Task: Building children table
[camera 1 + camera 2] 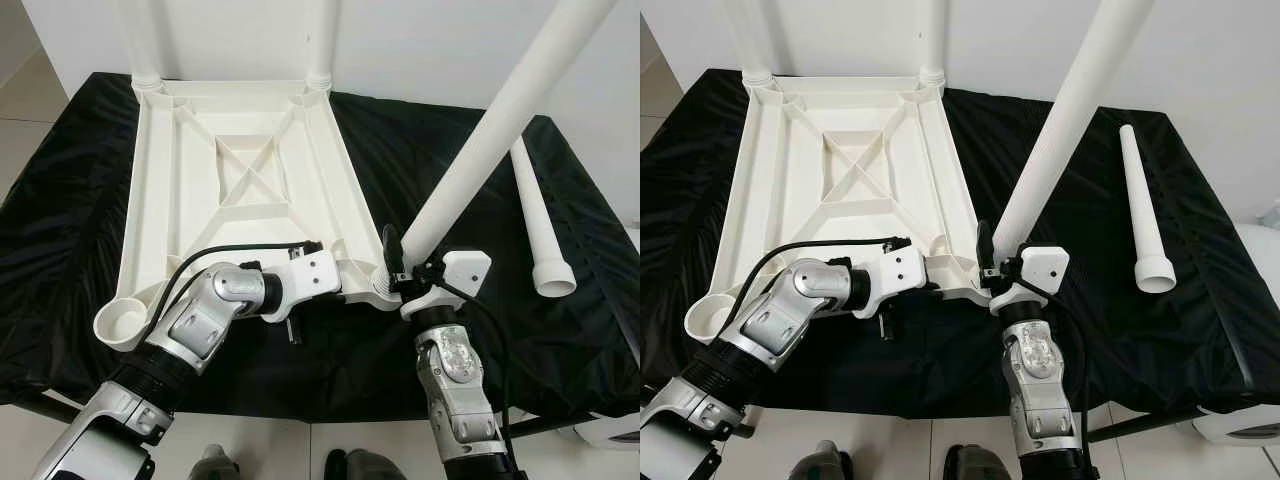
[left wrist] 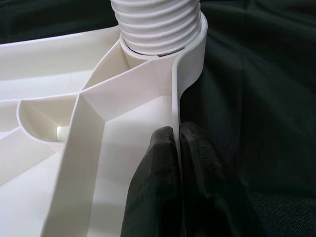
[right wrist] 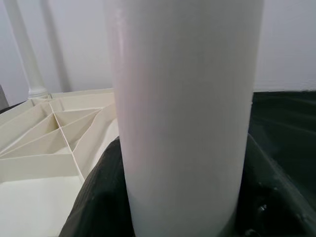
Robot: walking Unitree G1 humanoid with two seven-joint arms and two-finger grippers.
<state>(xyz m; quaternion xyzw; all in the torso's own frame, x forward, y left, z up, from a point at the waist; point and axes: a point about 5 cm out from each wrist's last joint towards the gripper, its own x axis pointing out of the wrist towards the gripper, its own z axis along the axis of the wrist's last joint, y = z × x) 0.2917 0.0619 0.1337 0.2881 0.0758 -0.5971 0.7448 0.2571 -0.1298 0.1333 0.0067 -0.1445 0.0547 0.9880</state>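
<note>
The near rim of the upturned white table frame (image 1: pixel 240 190) is being pinched between the closed fingers (image 2: pixel 163 187) of the left tool (image 2: pixel 176 148), just short of the near right corner socket (image 2: pixel 190 59). A long white leg (image 1: pixel 490 130) is being clamped by the right tool (image 1: pixel 400 262), tilted, with its threaded foot seated in that socket. A spare leg (image 1: pixel 535 215) is lying on the black-draped tabletop (image 1: pixel 60 220), well apart to the right.

A table covered in a black cloth (image 1: pixel 70 200) holds a white table top (image 1: pixel 240 190) lying upside down from the back edge almost to the front edge, and a loose white leg (image 1: pixel 538 225) lies near the right edge.
</note>
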